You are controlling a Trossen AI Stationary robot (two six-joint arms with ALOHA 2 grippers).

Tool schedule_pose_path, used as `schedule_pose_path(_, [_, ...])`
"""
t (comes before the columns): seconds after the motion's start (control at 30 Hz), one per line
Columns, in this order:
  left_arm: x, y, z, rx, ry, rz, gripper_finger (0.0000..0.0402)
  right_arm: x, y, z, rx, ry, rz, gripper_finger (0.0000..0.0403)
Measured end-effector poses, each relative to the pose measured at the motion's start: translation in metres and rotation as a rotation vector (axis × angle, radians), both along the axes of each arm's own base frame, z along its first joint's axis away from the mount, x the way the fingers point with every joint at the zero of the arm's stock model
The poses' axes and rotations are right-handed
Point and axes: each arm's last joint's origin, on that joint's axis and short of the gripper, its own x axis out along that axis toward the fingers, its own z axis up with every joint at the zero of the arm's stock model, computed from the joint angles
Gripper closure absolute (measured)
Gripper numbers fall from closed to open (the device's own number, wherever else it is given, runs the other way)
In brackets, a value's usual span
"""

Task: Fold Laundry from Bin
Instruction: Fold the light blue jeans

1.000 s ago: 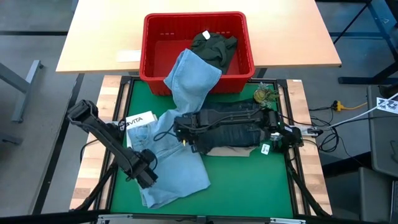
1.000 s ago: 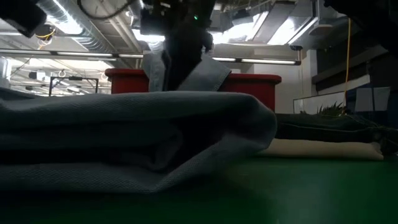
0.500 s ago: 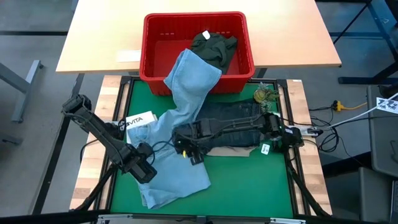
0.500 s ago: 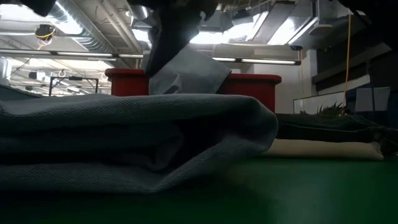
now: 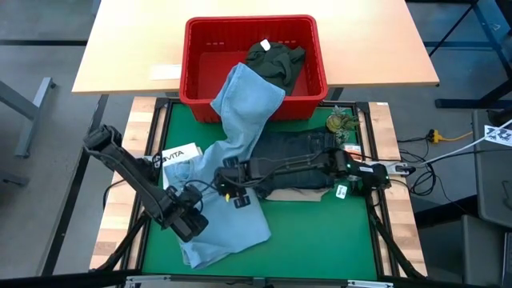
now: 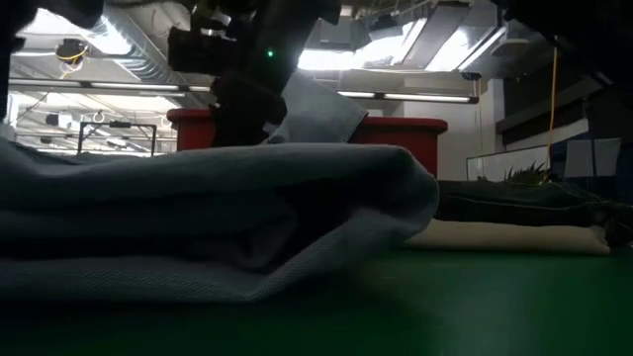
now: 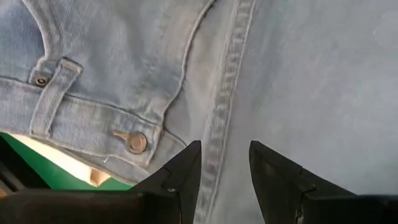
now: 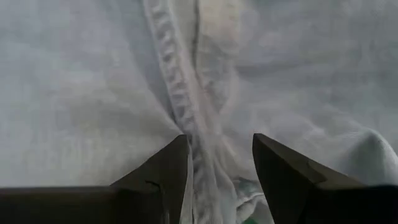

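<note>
The light blue jeans (image 5: pixel 240 228) hang out of the red bin (image 5: pixel 192 48) over its near rim, and their lower part lies spread on the green mat. A dark olive piece (image 5: pixel 276 58) lies in the bin. My left gripper (image 5: pixel 190 224) hovers open over the jeans' near left part, by the waistband button (image 7: pixel 137 142), its fingers astride a seam (image 7: pixel 225 152). My right gripper (image 5: pixel 232 194) is open and low over the middle of the jeans, with a raised seam fold (image 8: pixel 186 118) between its fingers. Dark navy jeans (image 5: pixel 300 148) lie on beige trousers (image 5: pixel 308 194) at the right. My right gripper points steeply down at the light blue jeans, one finger on either side of the raised seam fold (image 8: pixel 193 155). Whether the fingertips touch the cloth I cannot tell. My left gripper touches nothing.
A white printed pack (image 5: pixel 180 156) lies at the mat's left, partly under the jeans. A small greenish object (image 5: pixel 340 122) sits at the far right corner. Bare green mat (image 5: pixel 320 240) lies near and right. In the low view the jeans (image 6: pixel 198 218) bulk up in front.
My right gripper has come down and toward the table's left and near edge, onto the middle of the light blue jeans, still open. My left gripper has tipped and rolled at the wrist while staying over the same spot. The jeans lie as before.
</note>
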Motion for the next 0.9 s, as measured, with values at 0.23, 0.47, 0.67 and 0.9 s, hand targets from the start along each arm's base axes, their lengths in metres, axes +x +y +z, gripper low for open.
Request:
schedule_pose_path(0.23, [0.006,-0.004,-0.021,0.077,0.091,0.004,0.0272,-0.002,-0.013,-0.005,-0.019,0.017,-0.037,0.0224])
schedule_pose_path(0.47, [0.005,-0.006,-0.04,0.133,0.245,0.029,0.0272,-0.004,-0.009,-0.002,0.002,0.032,0.007,0.0224])
schedule_pose_path(0.67, [0.001,-0.004,-0.027,0.102,0.198,0.03,0.0272,-0.014,0.005,0.025,0.03,0.033,0.041,0.0224])
schedule_pose_path(0.9, [0.001,-0.009,0.014,-0.021,0.037,-0.001,0.0272,-0.019,0.048,0.034,0.058,0.08,0.093,0.0224])
